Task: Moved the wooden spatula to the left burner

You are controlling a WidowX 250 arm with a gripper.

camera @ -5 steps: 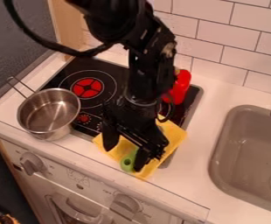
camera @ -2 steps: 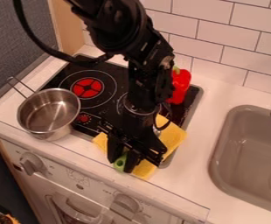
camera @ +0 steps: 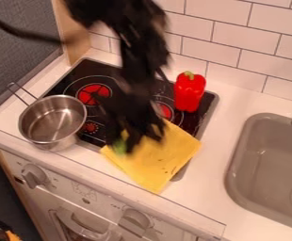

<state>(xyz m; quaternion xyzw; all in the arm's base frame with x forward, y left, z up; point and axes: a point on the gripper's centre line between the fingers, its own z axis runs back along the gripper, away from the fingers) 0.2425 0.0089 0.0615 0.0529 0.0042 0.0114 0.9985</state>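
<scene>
**Fingers (camera: 132, 144) look closed on the green handle (camera: 119, 145), left burner (camera: 89, 94) is up and to the left**

So it's blurry, but there's green pinched between the two tips, and I'm reading that as a grip on the spatula's handle. Can't see any wood from here. It's at the left corner of the yellow cloth (camera: 158, 159); can't tell if it's touching.

Spatula's long axis? Can't call it, the black gripper (camera: 123, 147) covers the rest. Only one arm, so no question who's nearer.

What matters now imo is the direction: the burner sits farther back on the stove (camera: 84, 67) and a bit left of the fingers. Steel pot (camera: 52, 123) is left of that line, so drifting too far that way could clip its rim. Red pepper (camera: 189, 93) is well off to the right, no bother.
</scene>
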